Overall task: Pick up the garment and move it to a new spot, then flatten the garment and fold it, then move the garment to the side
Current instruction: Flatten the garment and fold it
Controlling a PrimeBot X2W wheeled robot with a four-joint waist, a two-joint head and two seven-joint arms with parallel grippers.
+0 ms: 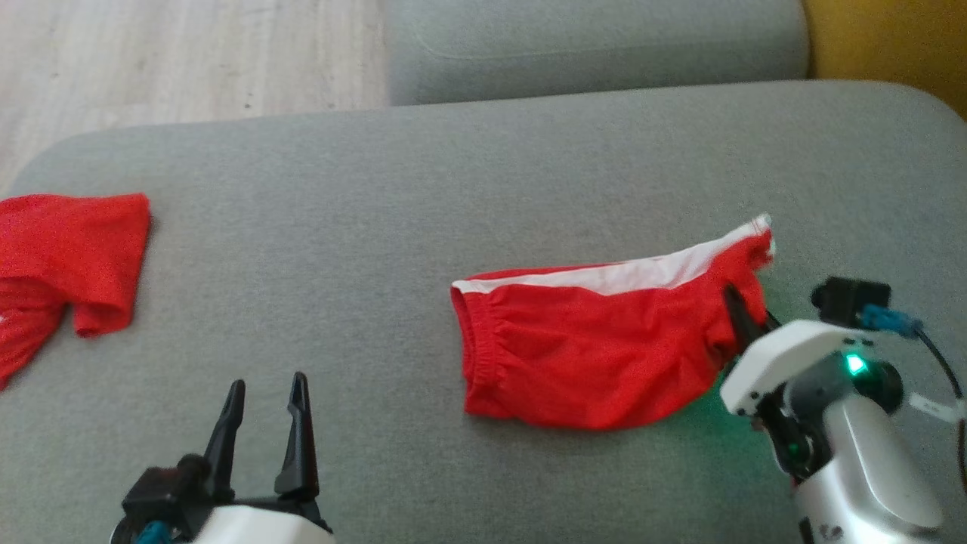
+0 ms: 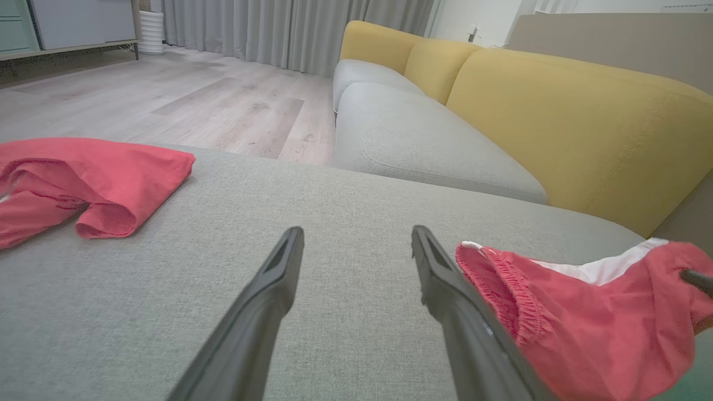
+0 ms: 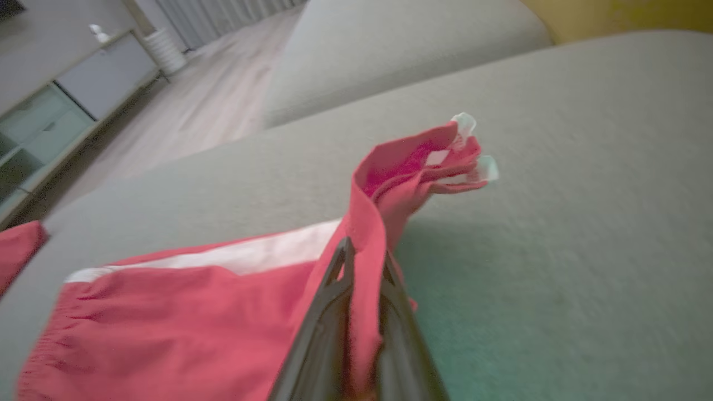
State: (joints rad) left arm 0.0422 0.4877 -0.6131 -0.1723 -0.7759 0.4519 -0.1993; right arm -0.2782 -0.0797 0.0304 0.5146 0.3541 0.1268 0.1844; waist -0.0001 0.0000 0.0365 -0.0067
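The red shorts [image 1: 589,347], with a white stripe along the far edge and a gathered elastic waistband, lie right of centre on the grey cushion [image 1: 363,227], waistband opening facing left. Most of the cloth rests flat, lightly rumpled. The right end stands off the surface in a bunched fold, pinched by the right gripper [image 1: 731,293].

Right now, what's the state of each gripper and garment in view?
left gripper: open, holding nothing.
right gripper: shut on the right end of the red shorts.
red shorts: mostly lying on the grey cushion, gripped end raised.
other red garment: rumpled, at the cushion's left edge, no gripper on it.
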